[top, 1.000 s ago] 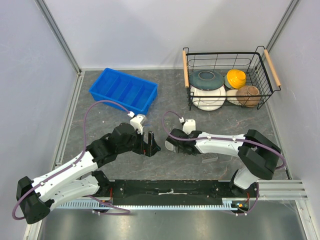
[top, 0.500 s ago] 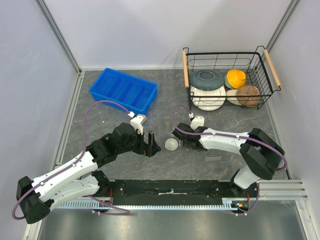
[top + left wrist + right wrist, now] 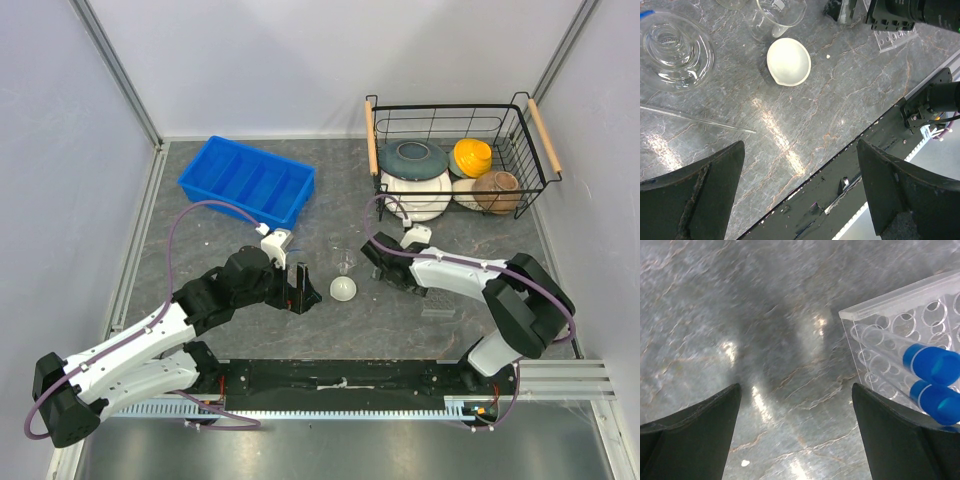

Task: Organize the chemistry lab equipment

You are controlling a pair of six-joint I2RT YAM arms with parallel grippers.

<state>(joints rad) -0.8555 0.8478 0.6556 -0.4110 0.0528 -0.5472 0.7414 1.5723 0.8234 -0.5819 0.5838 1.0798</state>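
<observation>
- Gaping wide, the left gripper [image 3: 799,150] holds nothing, and bare grey table [image 3: 805,125] shows between its two dark fingers [image 3: 695,195].
- The white round dish [image 3: 788,61] sits upright on the table just ahead of those jaws, roughly in line with the gap and clear of both fingers.
- A clear glass beaker [image 3: 777,17] stands just past the dish, on the side away from the jaws. Whether the two touch cannot be told.
- Ahead of the jaws and off toward the left-hand finger sits a shallow glass dish [image 3: 675,50] with a smaller glass piece standing in it.
- A thin glass rod [image 3: 695,118] lies flat between that dish and the same finger.
- The right gripper [image 3: 796,390] is also spread wide and empty, its fingers [image 3: 690,435] framing a blurred patch of table.
- The clear plastic tube rack [image 3: 890,320] lies ahead of the right jaws, off toward the right-hand finger in the wrist view.
- At least three blue-capped clear tubes [image 3: 935,365] rest tilted in the rack's holes, caps toward that finger.
- From above, the white dish lies between the two sets of jaws, nearer the left ones, and the beaker stands close to the dish.
- The blue tray [image 3: 247,180] and the wire basket [image 3: 455,120] of bowls are well apart from both sets of jaws, on the far side of the table.
</observation>
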